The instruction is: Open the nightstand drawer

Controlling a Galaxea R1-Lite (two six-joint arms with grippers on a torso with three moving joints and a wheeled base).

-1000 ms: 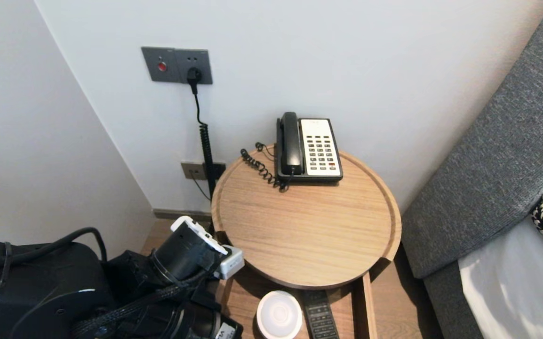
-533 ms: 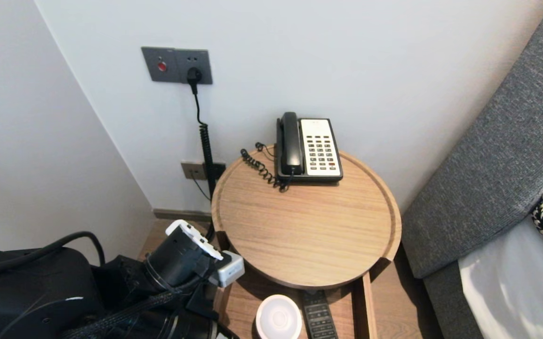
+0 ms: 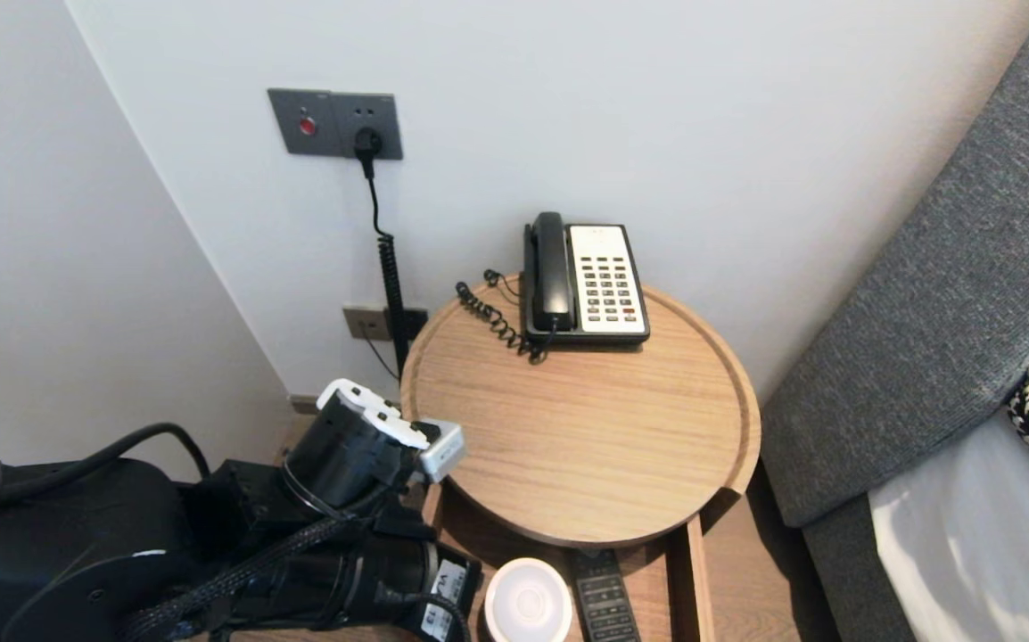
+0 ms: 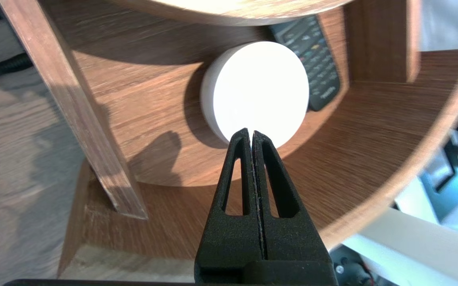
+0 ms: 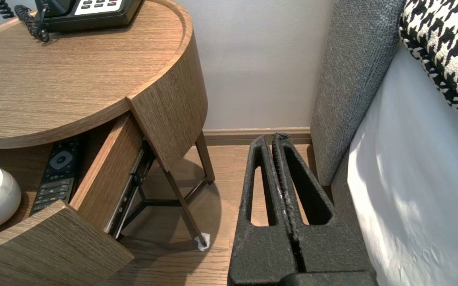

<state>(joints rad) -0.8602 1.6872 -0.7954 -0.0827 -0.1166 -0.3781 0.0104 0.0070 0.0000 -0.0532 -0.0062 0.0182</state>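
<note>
The left gripper point(image 4: 251, 133) hangs over the open drawer point(image 4: 133, 119) under the round desk point(image 3: 586, 428). Its jaws are clenched tip to tip on nothing. Just beyond and below the tips of the jaws lies the white round puck point(image 4: 254, 91), flat on the drawer floor; nothing touches it from above. On the far side of the puck from the jaws, and a little to one side, a dark remote control point(image 4: 312, 63) lies just beside it; whether the two touch I cannot tell.

The puck looks like a hard, smooth plastic shell with a gently domed top and a short upright side wall. I judge it stiff and probably light, but slippery: clenched jaws would slide off the dome, and a pinch high on the rounded edge would likely squeeze it out. It is far wider than the jaws as they stand, so they would have to spread well apart. The best hold looks to be across the full width, low on the side wall, with one jaw on the bare side and the other kept out of the narrow space by the remote. It does not look fragile, though a drop onto the wood could scuff it.

The right gripper point(image 5: 273, 137) is parked beside the bed point(image 5: 411, 190), jaws clenched and holding nothing. A telephone point(image 3: 586, 281) sits at the desk's far edge.
</note>
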